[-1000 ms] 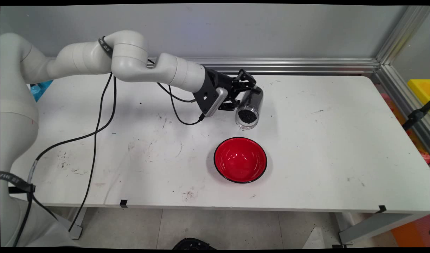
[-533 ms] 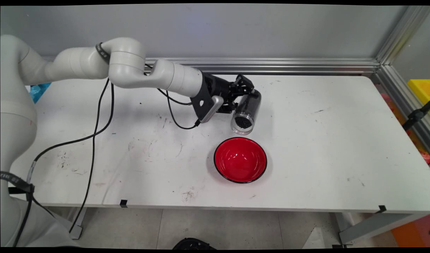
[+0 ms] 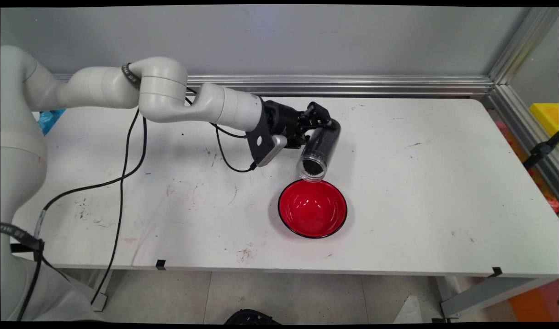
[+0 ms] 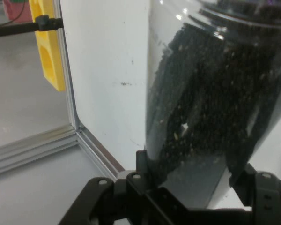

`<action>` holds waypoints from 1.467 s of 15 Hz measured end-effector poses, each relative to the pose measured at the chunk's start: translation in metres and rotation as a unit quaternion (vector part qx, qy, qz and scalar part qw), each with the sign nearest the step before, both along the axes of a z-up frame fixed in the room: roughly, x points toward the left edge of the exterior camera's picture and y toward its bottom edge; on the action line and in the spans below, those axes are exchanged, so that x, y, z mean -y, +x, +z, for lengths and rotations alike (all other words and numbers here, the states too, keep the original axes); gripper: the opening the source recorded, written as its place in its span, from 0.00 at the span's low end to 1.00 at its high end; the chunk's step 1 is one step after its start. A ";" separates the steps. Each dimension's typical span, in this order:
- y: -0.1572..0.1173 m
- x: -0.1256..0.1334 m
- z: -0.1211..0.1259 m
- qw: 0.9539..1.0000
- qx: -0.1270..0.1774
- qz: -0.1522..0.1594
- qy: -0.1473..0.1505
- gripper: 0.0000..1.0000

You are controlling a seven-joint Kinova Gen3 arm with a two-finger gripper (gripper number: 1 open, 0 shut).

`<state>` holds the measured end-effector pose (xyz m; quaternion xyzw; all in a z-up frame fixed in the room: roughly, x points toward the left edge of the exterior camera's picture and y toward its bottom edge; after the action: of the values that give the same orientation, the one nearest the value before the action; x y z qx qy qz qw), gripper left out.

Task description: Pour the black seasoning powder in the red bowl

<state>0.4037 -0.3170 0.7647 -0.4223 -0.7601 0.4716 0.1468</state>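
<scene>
The white table [image 3: 421, 183] carries a red bowl [image 3: 312, 208] with a black rim near its middle. Just above the bowl's far rim hangs a clear jar [image 3: 318, 148] of black grains [image 4: 201, 103], tilted mouth-down toward the bowl. The gripper [image 3: 316, 119] pinches the jar near its upper end, fingers [image 4: 143, 164] pressed on either side.
</scene>
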 end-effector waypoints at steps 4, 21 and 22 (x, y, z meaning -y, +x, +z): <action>-0.003 -0.002 -0.001 1.000 0.008 -0.007 -0.022 0.00; -0.021 -0.013 -0.009 0.994 0.032 -0.041 -0.097 0.00; -0.022 -0.013 -0.009 0.994 0.033 -0.042 -0.099 0.00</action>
<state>0.3821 -0.3039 0.7557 -0.4817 -0.6955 0.5239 0.0988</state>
